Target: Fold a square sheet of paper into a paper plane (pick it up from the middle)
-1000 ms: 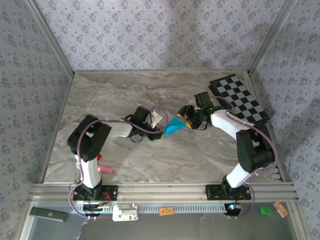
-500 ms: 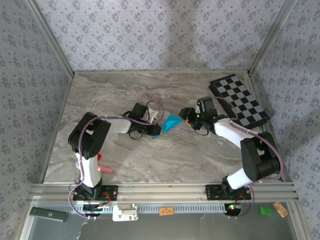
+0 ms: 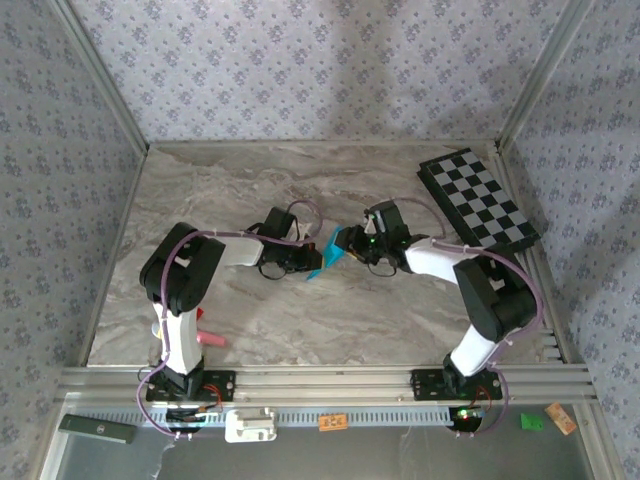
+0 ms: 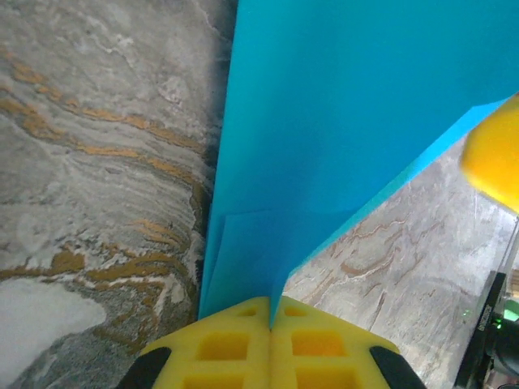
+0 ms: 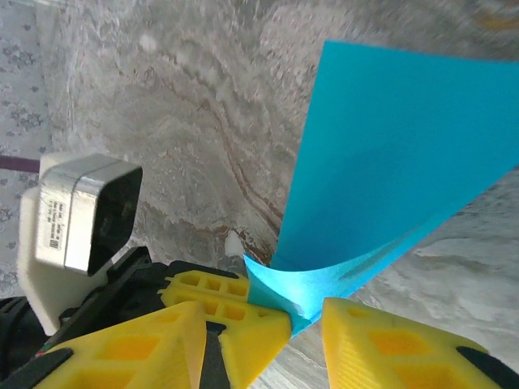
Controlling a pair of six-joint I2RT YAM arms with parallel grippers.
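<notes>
Grip: my left gripper (image 4: pixel 270 324) clamped on the sheet of paper (image 4: pixel 340 121) | my right gripper (image 5: pixel 263 328) agape around its edge | tip: pinch paper only, clear of my left gripper.

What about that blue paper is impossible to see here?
Top view: the paper is too small to show creases.
Left wrist view: its far end runs off the top edge; the yellow blob at right is blurred.
Right wrist view: its right side runs off the frame.
</notes>
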